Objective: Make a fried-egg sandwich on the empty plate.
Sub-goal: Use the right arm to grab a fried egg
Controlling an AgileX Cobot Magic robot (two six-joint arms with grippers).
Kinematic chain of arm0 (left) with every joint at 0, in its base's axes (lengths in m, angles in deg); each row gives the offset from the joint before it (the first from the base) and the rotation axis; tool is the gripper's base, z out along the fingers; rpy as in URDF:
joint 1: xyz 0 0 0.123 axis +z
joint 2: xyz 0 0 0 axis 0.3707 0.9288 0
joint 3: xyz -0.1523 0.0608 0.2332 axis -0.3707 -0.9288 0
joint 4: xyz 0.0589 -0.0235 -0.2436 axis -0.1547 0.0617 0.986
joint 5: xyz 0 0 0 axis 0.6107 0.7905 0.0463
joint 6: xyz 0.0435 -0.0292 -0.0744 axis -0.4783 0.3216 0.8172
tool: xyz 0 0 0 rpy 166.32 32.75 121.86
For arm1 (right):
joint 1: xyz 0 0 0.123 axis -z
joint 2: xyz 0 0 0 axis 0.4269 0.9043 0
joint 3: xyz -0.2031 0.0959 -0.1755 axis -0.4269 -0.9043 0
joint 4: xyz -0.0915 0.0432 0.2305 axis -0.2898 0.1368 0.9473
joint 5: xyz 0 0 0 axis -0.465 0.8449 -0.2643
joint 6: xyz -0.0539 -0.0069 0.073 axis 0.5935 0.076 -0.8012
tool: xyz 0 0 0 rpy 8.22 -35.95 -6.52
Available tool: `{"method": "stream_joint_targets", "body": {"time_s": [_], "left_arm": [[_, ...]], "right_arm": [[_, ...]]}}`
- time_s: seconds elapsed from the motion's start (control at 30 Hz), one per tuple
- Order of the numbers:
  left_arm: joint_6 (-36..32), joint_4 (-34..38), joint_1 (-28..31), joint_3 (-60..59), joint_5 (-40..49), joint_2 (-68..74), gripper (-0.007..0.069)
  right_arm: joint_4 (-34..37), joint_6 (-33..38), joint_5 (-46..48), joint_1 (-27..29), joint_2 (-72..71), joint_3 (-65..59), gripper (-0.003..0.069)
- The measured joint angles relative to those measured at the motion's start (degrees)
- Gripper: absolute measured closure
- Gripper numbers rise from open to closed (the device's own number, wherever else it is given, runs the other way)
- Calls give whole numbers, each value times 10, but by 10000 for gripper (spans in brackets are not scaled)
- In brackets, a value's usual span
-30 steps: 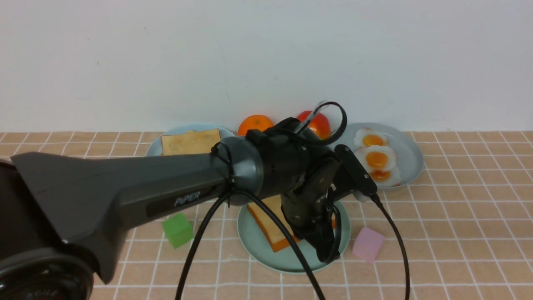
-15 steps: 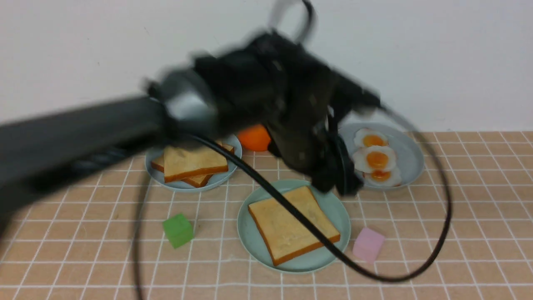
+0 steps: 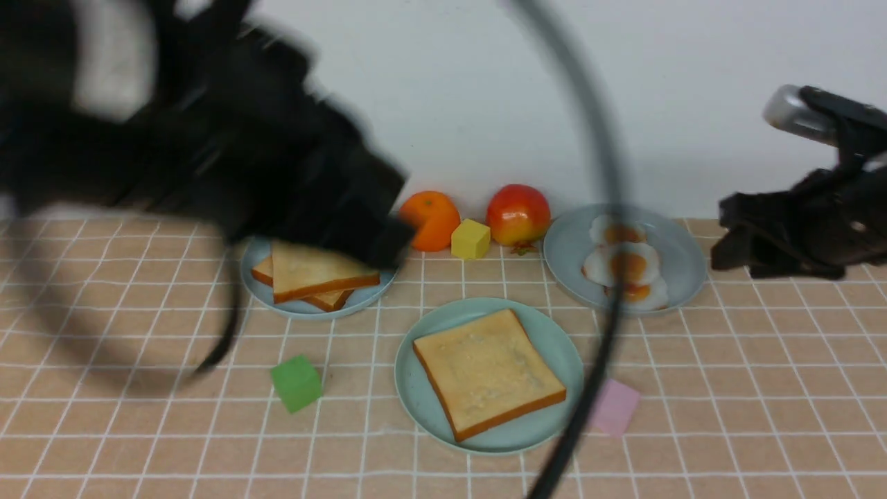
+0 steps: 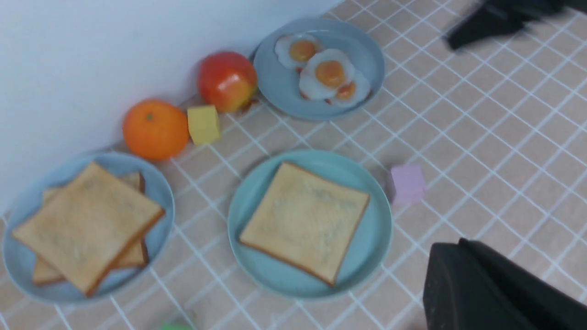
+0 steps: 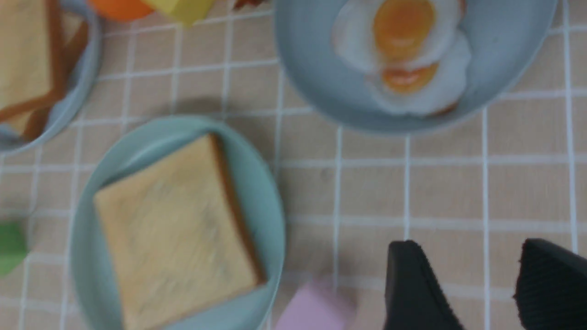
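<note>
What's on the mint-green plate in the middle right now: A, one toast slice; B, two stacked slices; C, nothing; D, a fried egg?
A: the mint-green plate holds a single toast slice, while the fried eggs lie on a paler plate.

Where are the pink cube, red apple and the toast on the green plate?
Small pink cube point(image 4: 406, 184), left wrist view, top face.
Round red apple point(image 3: 517, 213), front view, middle.
Golden square toast point(image 3: 488, 371) on mint-green plate point(image 3: 554, 339), front view, top face.

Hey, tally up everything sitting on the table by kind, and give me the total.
Plates: 3
Toast slices: 3
Fried eggs: 3
Fruits: 2
Cubes: 3
Total: 14
</note>
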Motion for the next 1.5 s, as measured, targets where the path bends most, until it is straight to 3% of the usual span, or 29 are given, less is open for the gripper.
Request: {"method": "stream_joint_targets", "body": {"time_s": [0.2,0.37,0.7,1.1,1.5], "left_arm": [[56,0,0,-198,-154,-137,638],[78,0,0,-262,-258,-188,638],[80,0,0,-267,-272,-191,638],[96,4,0,-268,-272,-182,638],[107,7,0,-268,-263,-176,638]], "right_arm": [[54,50,50,31,169,147,325],[93,51,67,50,271,254,325],[134,51,55,52,399,379,325],[174,60,5,52,427,386,322],[182,62,34,53,430,389,322]]}}
